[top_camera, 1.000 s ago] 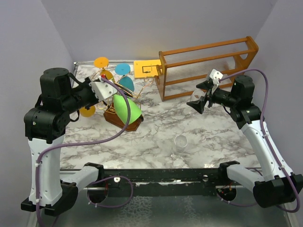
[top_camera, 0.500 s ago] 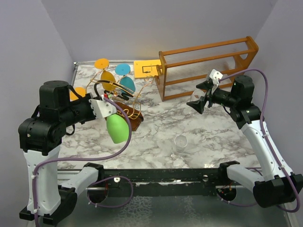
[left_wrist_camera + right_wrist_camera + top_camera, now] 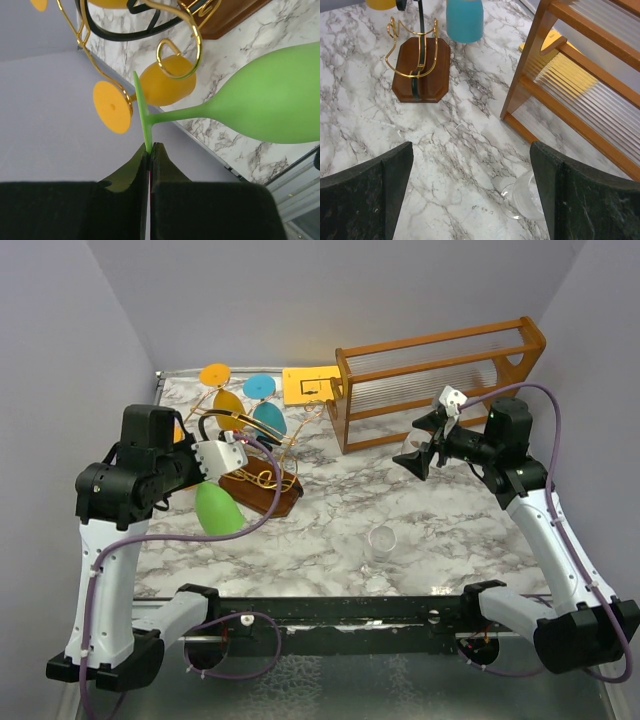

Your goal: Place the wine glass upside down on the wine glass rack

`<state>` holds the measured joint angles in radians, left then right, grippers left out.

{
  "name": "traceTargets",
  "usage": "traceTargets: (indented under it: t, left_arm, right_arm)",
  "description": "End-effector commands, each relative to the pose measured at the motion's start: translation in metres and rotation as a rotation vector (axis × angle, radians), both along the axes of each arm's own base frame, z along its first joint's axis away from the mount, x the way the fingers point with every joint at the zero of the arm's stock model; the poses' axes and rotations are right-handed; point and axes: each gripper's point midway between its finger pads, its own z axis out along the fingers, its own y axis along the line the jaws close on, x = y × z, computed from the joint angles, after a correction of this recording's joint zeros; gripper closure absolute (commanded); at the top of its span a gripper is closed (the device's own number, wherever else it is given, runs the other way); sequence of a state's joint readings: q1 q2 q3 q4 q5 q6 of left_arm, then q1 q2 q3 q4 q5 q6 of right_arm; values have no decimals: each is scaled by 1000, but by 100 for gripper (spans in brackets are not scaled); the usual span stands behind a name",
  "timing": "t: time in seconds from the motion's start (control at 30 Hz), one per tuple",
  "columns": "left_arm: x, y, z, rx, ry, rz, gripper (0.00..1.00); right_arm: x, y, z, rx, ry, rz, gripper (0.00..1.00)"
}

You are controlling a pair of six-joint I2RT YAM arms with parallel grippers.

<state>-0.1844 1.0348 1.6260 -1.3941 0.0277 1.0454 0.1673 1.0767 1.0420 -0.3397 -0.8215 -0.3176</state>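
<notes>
My L jaws clenched on foot rim of green wine glass (image 3: pixel 270 100), bowl hanging low over desk (image 3: pixel 450 530) just beside rack (image 3: pixel 262 488), not on it. My R jaws spread wide, nothing in them, near wooden frame (image 3: pixel 440 380).

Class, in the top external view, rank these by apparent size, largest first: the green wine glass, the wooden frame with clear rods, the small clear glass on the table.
1. wooden frame
2. green wine glass; it is held up nearer the camera, so it may look enlarged
3. clear glass, plainly smallest
</notes>
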Motion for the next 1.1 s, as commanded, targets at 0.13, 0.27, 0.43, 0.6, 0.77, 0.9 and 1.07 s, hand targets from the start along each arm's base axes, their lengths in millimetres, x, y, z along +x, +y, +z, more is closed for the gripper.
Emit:
traceTargets:
  t: [0.13, 0.27, 0.43, 0.6, 0.77, 0.9, 1.07]
  left_arm:
    - [27, 38, 3, 154, -87, 185, 100]
    - [44, 42, -1, 182, -124, 208, 100]
    - [63, 34, -1, 157, -169, 185, 100]
    - [73, 26, -8, 159, -178, 135, 100]
    - [79, 17, -10, 151, -185, 82, 100]
    - [79, 6, -13, 120, -174, 31, 100]
    - [80, -2, -17, 95, -165, 6, 100]
  right_arm:
    - [0, 3, -3, 2, 2, 21, 0]
    - [2, 3, -5, 0, 4, 18, 0]
    - [3, 3, -8, -2, 14, 18, 0]
    - [5, 2, -10, -7, 16, 13, 0]
    - [5, 3, -14, -9, 30, 19, 0]
    - [5, 3, -15, -12, 37, 20, 0]
    - [5, 3, -16, -13, 41, 24, 0]
